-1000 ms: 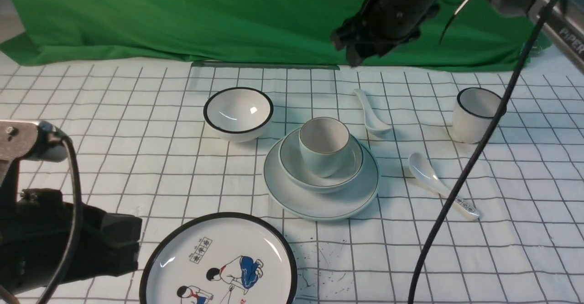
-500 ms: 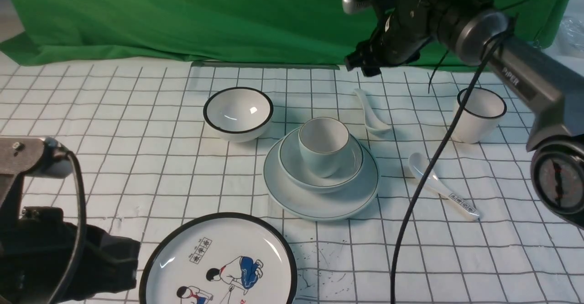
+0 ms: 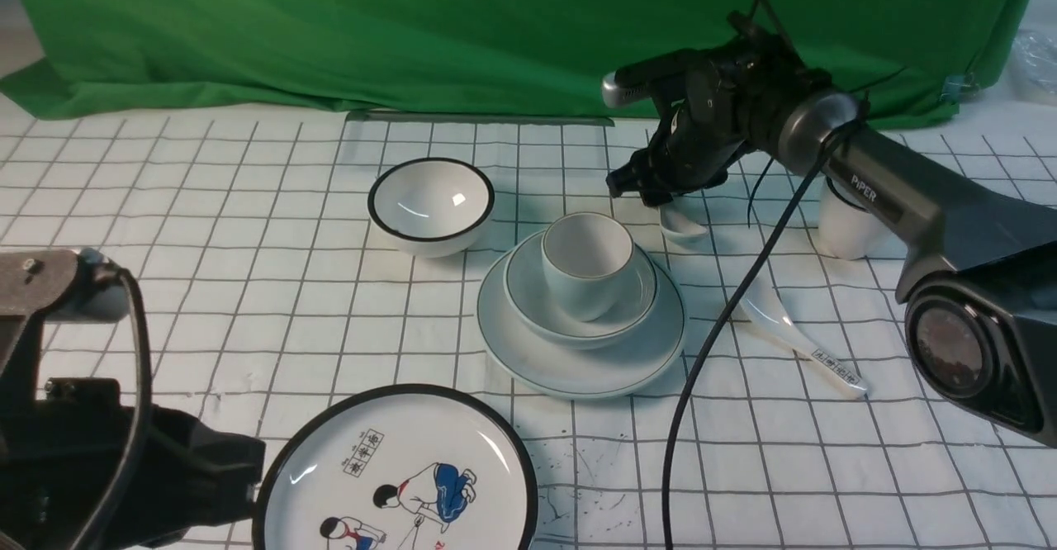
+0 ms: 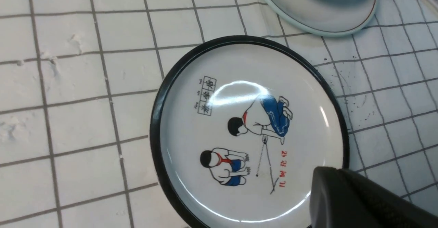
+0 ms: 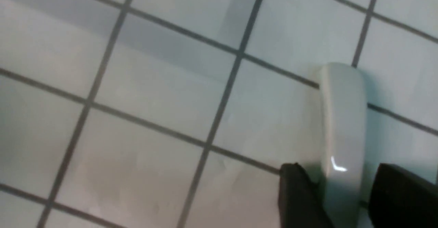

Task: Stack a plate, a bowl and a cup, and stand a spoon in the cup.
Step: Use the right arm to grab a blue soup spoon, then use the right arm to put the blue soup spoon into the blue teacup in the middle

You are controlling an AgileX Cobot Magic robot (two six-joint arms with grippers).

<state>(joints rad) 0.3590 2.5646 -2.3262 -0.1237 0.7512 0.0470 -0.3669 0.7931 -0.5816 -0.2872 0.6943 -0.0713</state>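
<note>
With the cup (image 3: pixel 586 265) stacked in the bowl (image 3: pixel 528 302) on the plate (image 3: pixel 528 360), only the plain white spoon (image 3: pixel 681 224) is left, lying on the cloth (image 3: pixel 248 286) just beyond them, its handle straddled by the right gripper (image 5: pixel 340 173), firm grip undeterminable; the left gripper (image 4: pixel 337 187) is shut.

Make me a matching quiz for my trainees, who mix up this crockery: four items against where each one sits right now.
Items:
1. cup
2. bowl
3. spoon
4. cartoon plate

Places:
A. on the plain plate
B. lying on the cloth, straddled by the right pincer
C. alone, nearest the robot
D. inside the bowl

Pairs: 1-D, 2-A, 3-B, 4-C
</note>
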